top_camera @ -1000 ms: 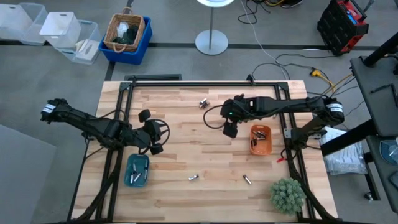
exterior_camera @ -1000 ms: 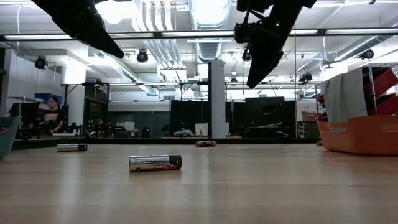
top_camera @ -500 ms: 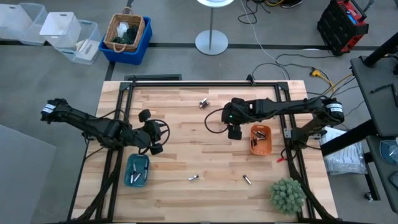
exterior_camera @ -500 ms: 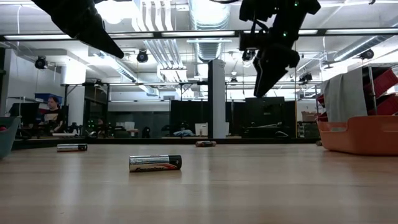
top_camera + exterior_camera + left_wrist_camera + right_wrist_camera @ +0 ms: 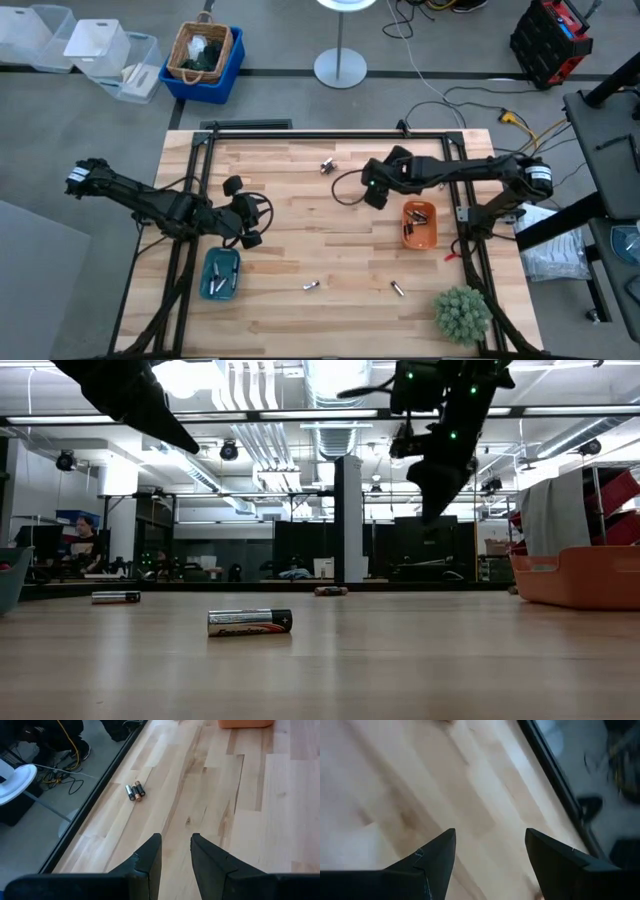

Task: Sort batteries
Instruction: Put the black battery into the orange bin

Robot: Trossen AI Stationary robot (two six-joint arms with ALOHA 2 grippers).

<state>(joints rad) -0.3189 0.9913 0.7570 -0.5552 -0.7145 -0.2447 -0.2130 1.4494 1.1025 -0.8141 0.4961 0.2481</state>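
Observation:
Three batteries [image 5: 326,165] lie side by side near the table's far edge; the left wrist view shows them too [image 5: 135,791]. Single batteries lie near the front edge [image 5: 311,286] [image 5: 397,289]; the low view shows one close up [image 5: 249,622]. More batteries lie in the teal tray [image 5: 220,273] and the orange tray [image 5: 419,224]. My right gripper [image 5: 373,196] hangs open above bare wood, left of the orange tray, with nothing between its fingers [image 5: 432,857]. My left gripper [image 5: 255,212] hovers above the teal tray's far side, open by a narrow gap [image 5: 176,852], and holds nothing.
A small green plant [image 5: 462,313] stands at the table's near right corner. A black frame rail [image 5: 330,131] runs along the far edge. Bare wood lies between the two trays and along the middle of the table.
My right gripper has moved toward the table's far edge and slightly to the right, and has turned as it went. It stays open and holds nothing. The batteries have not moved.

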